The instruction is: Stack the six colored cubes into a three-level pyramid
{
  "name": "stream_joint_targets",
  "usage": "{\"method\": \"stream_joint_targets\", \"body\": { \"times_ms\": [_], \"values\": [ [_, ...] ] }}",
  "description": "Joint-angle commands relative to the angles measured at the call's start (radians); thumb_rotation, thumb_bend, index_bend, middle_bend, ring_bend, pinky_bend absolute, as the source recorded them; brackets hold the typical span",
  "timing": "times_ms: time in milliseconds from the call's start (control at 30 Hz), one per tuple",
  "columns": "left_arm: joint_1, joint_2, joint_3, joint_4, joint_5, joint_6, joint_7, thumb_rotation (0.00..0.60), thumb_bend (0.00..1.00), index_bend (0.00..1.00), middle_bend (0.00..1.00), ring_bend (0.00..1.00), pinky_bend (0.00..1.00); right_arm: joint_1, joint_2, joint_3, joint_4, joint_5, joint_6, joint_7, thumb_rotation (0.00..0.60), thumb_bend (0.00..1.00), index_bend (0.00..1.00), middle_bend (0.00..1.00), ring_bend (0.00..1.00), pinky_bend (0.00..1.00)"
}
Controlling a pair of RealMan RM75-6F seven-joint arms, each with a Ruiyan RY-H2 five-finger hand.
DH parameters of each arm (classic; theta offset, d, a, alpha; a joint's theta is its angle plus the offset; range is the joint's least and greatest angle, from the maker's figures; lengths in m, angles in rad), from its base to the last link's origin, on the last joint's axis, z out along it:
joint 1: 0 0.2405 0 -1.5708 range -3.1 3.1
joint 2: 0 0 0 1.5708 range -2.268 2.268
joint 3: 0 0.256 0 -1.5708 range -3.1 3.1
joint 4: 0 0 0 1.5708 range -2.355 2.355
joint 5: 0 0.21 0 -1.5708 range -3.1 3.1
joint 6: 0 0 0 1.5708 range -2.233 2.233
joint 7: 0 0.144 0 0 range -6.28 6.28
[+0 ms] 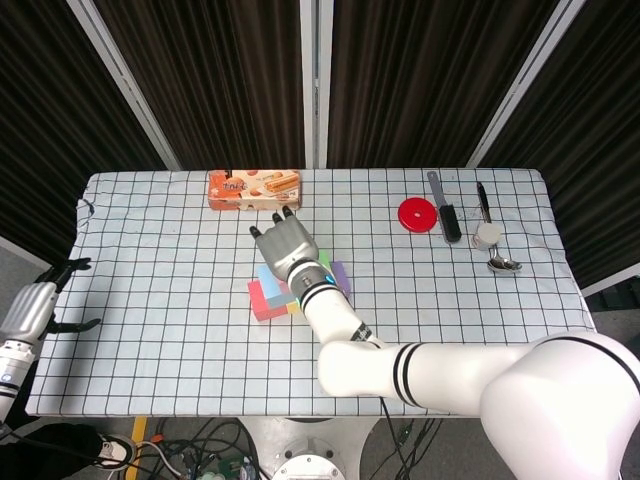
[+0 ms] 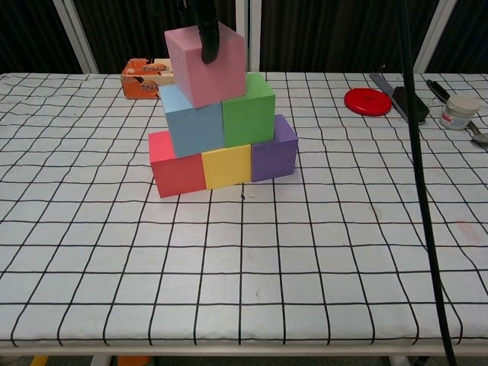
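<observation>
Far left, the robot's left hand hung off the edge of the checkered-cloth worktop, fingers spread, holding nothing. An orange snack box sat at the back. Mid-worktop the foam cubes were stacked: red cube, yellow cube and purple cube touching in a row, light blue cube and green cube on those, pink cube on top, a bit twisted. The right hand sat over it, a dark fingertip on its front face, so it looked gripped. A red round lid lay off right.
</observation>
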Motion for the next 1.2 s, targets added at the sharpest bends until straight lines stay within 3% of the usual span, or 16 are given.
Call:
{"method": "stream_joint_targets", "body": {
  "times_ms": [33,367,800,967,1200],
  "values": [
    [0.0,-0.001,0.0,0.002,0.001,0.0,-0.002,0.6,0.02,0.13,0.18,0.09,0.19,-0.001,-0.002,0.004,-0.001,0.005,0.006,-0.006,0.6,0.14,0.0,0.53,0.08,0.0],
    [0.001,-0.002,0.001,0.007,0.001,-0.001,-0.012,0.6,0.02,0.13,0.18,0.09,0.19,-0.02,0.004,0.03,-0.003,-0.001,0.012,-0.008,0.6,0.07,0.0,0.21,0.0,0.0],
    [-0.001,-0.002,0.003,0.004,0.004,-0.003,-0.011,0.6,0.02,0.13,0.18,0.09,0.19,-0.08,0.055,0.06,-0.039,-0.05,-0.004,0.034,0.6,0.05,0.0,0.14,0.0,0.0],
    [-0.006,-0.004,0.005,0.007,0.009,-0.008,-0.012,0.6,0.02,0.13,0.18,0.09,0.19,-0.195,0.109,0.096,-0.046,-0.197,-0.084,0.154,0.6,0.05,0.0,0.03,0.0,0.0],
    [-0.013,-0.002,0.008,-0.002,0.017,-0.012,-0.008,0.6,0.02,0.13,0.18,0.09,0.19,-0.363,0.14,0.146,-0.04,-0.452,-0.167,0.335,0.6,0.05,0.0,0.05,0.0,0.0]
  ]
}}
